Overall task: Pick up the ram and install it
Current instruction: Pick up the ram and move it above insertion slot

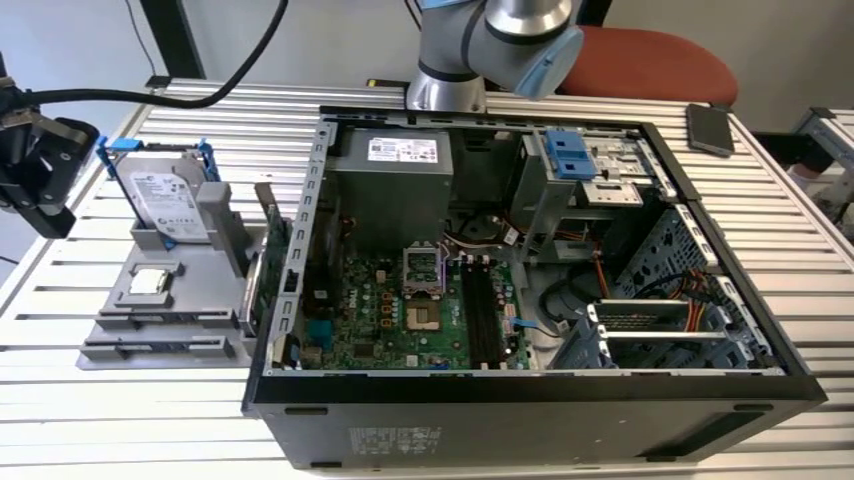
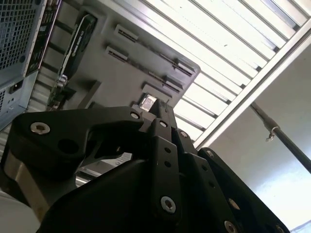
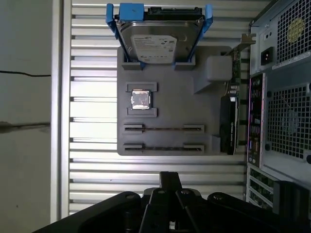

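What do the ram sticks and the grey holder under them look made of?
Ram sticks: thin dark circuit board by the look, though seen edge-on, so not certain. Grey holder: matte plastic, probably moulded or printed, judging by its even colour and lack of glint.

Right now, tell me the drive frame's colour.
The frame is blue; clearest in the first wrist view.

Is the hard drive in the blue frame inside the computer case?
No, in the exterior view the hard drive stands on the grey holder outside the computer case.

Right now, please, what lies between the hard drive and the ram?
A square silver chip separates the hard drive from the ram, in the first wrist view.
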Controlling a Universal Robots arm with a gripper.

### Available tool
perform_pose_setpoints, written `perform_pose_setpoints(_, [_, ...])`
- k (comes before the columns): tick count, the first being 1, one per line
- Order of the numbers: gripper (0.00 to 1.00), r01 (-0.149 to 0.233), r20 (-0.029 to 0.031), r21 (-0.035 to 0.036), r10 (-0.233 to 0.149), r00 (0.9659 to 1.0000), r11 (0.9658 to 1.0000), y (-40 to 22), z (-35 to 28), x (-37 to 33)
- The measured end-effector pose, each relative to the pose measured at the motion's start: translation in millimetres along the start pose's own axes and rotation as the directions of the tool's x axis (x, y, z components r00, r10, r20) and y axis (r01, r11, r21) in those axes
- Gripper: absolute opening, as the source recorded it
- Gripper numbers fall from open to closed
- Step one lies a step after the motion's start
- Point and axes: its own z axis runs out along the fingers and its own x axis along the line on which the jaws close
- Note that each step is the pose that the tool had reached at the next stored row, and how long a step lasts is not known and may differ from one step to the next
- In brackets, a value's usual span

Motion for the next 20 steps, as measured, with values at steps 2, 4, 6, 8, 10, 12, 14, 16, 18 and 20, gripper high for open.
perform_pose_setpoints(2, [0.0,0.0,-0.0006,0.0,0.0,1.0,1.0,0.0,0.0,0.0])
perform_pose_setpoints(4, [0.0,0.0,-0.0012,0.0,0.0,1.0,1.0,0.0,0.0,0.0])
perform_pose_setpoints(6, [0.0,0.0,-0.0018,0.0,0.0,1.0,1.0,0.0,0.0,0.0])
perform_pose_setpoints(8, [0.0,0.0,-0.0022,0.0,0.0,1.0,1.0,0.0,0.0,0.0])
perform_pose_setpoints(10, [0.0,0.007,-0.0025,0.0,-0.007,1.0,1.0,0.0,0.0,0.1])
perform_pose_setpoints(12, [0.0,0.036,-0.0041,0.0001,-0.036,0.9993,0.9993,0.0,-0.1,0.3])
perform_pose_setpoints(14, [0.0,0.072,-0.0057,-0.0002,-0.072,0.9974,0.9974,0.0,0.0,0.4])
perform_pose_setpoints(16, [0.0,0.109,-0.0073,-0.0005,-0.109,0.994,0.994,0.0,0.1,0.4])
perform_pose_setpoints(18, [0.0,0.144,-0.009,-0.0008,-0.144,0.9895,0.9896,0.0,0.0,0.4])
perform_pose_setpoints(20, [0.0,0.179,-0.0108,-0.0011,-0.179,0.9837,0.9838,0.0,0.0,0.4])
